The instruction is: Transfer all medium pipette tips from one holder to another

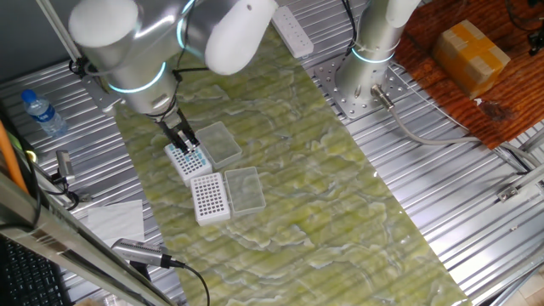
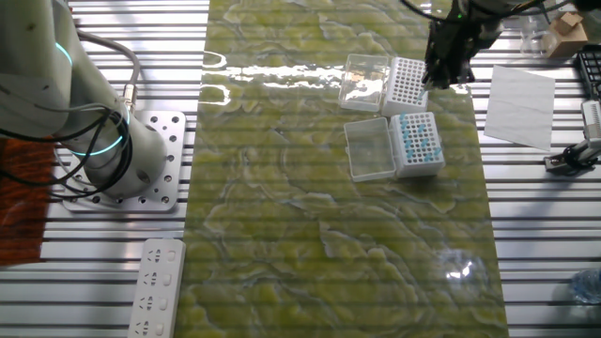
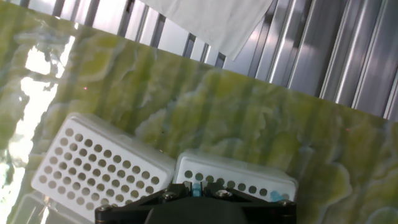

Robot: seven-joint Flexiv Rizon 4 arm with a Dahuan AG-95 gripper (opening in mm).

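Observation:
Two white grid holders lie side by side on the green mat. One holder [image 1: 187, 160] [image 2: 418, 143] carries the medium pipette tips [image 2: 420, 139], small light-blue dots in part of its grid. The other holder [image 1: 210, 197] [image 2: 406, 83] [image 3: 93, 167] shows only bare dark holes. My gripper [image 1: 189, 144] [image 2: 434, 80] [image 3: 198, 185] hangs above the two holders. In the hand view it is shut on one light-blue tip [image 3: 198, 187], pinched between the fingers over the edge of the tip-bearing holder [image 3: 239, 177].
Two clear lids [image 2: 368, 148] [image 2: 366, 77] lie beside the holders. A white paper sheet [image 2: 519, 103] [image 3: 211, 22] rests on the ribbed metal table past the mat's edge. A water bottle [image 1: 42, 112], a power strip [image 2: 155, 286] and the arm's base [image 1: 367, 72] stand around the mat.

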